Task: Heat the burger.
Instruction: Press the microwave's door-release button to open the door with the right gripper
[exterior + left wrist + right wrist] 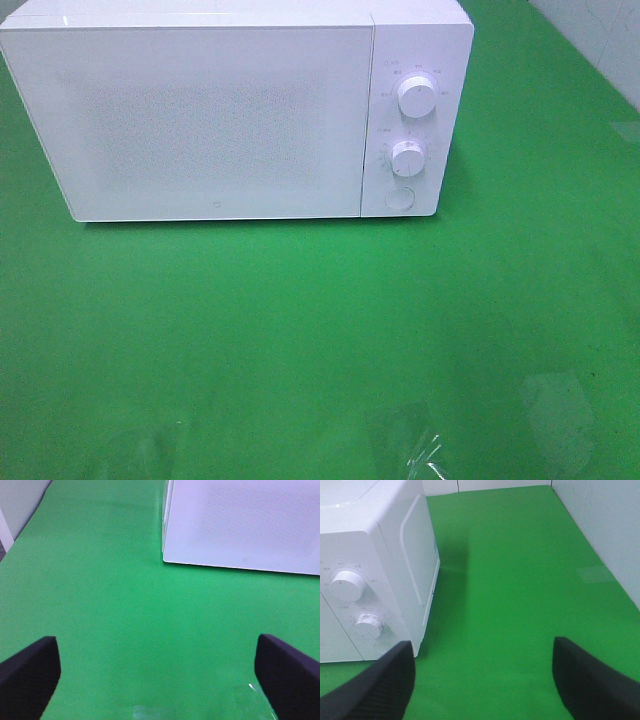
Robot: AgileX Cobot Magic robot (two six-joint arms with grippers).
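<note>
The burger is out of view in all three frames. A white microwave [230, 110] stands at the back of the green table with its door shut; it has two round knobs [416, 97] and a round button on its right panel. It also shows in the left wrist view [245, 525] and in the right wrist view [370, 575]. My left gripper [160, 680] is open and empty over the green cloth in front of the microwave's left corner. My right gripper [482, 680] is open and empty, to the right of the microwave's control panel. Neither gripper shows in the exterior high view.
The green cloth [320, 330] covers the table. Clear tape patches [410, 440] lie near the front edge. A white wall [605, 525] borders the table on the right and at the back.
</note>
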